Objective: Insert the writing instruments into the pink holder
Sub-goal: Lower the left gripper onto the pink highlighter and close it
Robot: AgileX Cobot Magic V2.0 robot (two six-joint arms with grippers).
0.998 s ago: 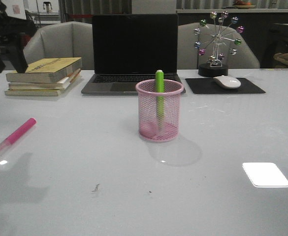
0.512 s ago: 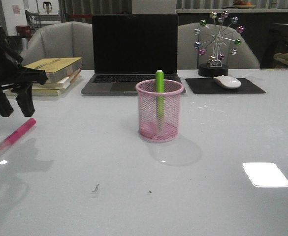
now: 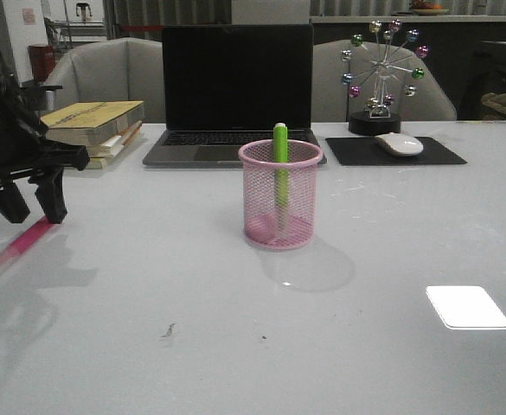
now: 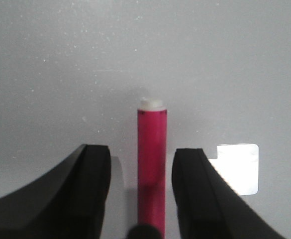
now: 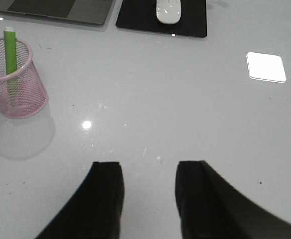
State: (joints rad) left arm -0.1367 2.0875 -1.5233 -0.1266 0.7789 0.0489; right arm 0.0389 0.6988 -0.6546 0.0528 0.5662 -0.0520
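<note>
A pale glossy worktop [image 3: 235, 346] carries everything, with a bright square of reflected light near its right front. At the back an open laptop [image 3: 237, 91] with a dark screen stands centred, a stack of books [image 3: 88, 130] to its left and a black mouse pad [image 3: 394, 151] to its right, the pad bearing a white mouse [image 3: 399, 143]; behind the pad stands a small wheel ornament [image 3: 381, 73] with coloured balls. In front of the laptop sits the pink holder [image 3: 279, 206], upright, with the green marker [image 3: 280, 147] standing inside it and poking above the rim. Far left, the left hand [image 3: 29, 207] hangs low over the worktop, fingers about half open, astride the pink marker [image 3: 23, 245], which lies flat; in the wrist view the marker [image 4: 151, 169] runs between the two fingers [image 4: 93, 189] with a gap on each side, touching neither. The right hand [image 5: 147, 199] shows only in its own wrist view, about half open and holding nothing, above bare worktop, well apart from the holder [image 5: 15, 79].
</note>
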